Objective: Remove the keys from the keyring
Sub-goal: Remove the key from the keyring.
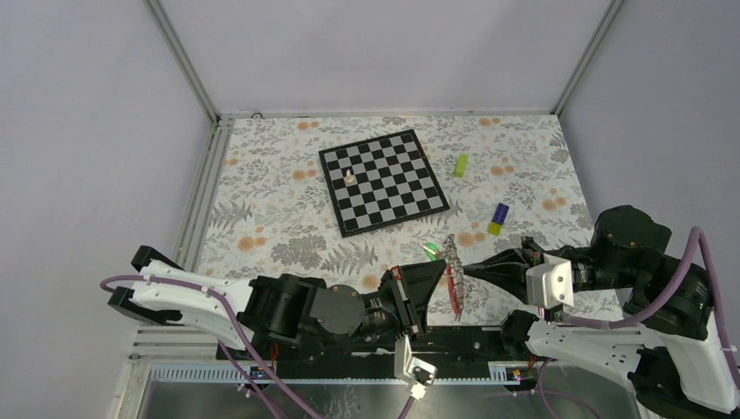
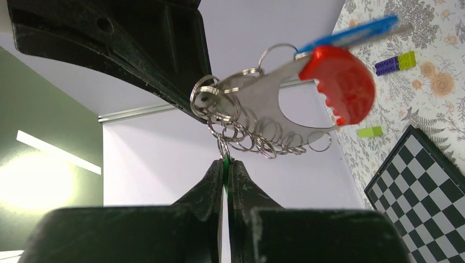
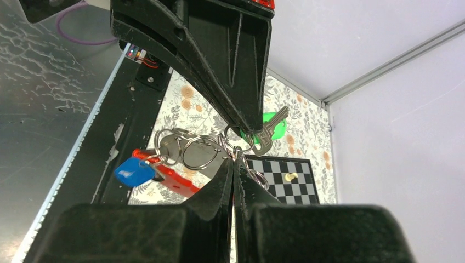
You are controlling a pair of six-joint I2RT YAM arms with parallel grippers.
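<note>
Both grippers meet in the air over the near part of the floral table (image 1: pixel 262 218). The left gripper (image 2: pixel 226 164) is pinched tight on what looks like the green key (image 3: pixel 270 128); only a green sliver shows between its fingers. The right gripper (image 3: pixel 233 164) is clamped fully on a ring of the keyring (image 3: pixel 193 151), which hangs between the two tips. A blue key (image 3: pixel 134 171) and a red-handled metal tool dangle from the ring cluster, on the near side of the chessboard (image 1: pixel 384 182).
</note>
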